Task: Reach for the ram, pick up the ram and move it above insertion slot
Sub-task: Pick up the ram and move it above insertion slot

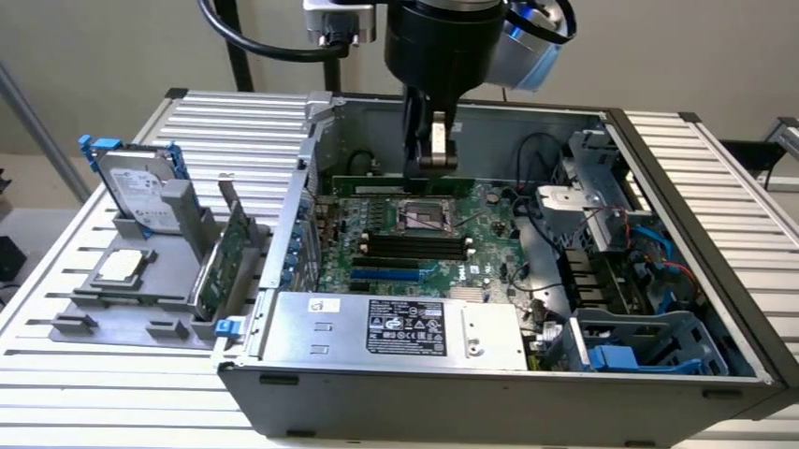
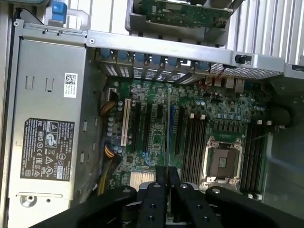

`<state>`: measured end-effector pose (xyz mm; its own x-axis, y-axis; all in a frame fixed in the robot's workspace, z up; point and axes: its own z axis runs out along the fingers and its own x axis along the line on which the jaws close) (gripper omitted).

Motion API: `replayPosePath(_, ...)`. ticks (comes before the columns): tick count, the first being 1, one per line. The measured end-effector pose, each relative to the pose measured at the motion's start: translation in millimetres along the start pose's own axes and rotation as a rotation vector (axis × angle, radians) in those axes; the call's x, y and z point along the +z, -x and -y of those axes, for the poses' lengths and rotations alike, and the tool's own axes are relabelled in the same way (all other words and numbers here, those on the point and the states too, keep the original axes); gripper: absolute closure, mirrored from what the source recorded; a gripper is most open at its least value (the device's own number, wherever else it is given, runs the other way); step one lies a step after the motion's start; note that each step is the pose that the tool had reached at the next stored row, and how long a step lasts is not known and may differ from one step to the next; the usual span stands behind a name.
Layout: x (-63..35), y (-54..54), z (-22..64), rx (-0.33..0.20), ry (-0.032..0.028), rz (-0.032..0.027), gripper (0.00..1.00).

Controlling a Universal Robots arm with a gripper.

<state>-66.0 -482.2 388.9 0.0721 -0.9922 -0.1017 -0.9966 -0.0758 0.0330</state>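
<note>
My gripper [image 1: 431, 165] is clamped narrowly on the ram [image 1: 402, 184], held level over the motherboard [image 1: 413, 234] at upper centre of the exterior view, inside the open computer case [image 1: 699, 281].

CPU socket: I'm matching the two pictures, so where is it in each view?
Exterior view: CPU socket mid-motherboard, above the black memory slots.
Wrist view: CPU socket between two banks of memory slots.
Shared landmark: the power supply label.

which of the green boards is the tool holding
The ram, the long thin stick held level over the motherboard inside the case. The broader expansion card stands in the grey holder outside the case, untouched.
</note>
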Motion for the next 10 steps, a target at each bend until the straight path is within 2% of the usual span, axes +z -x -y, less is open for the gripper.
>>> replayPosePath(10, 2.4, 11.1, 7.7, 0.025, -0.0025, 0.0006, 0.87)
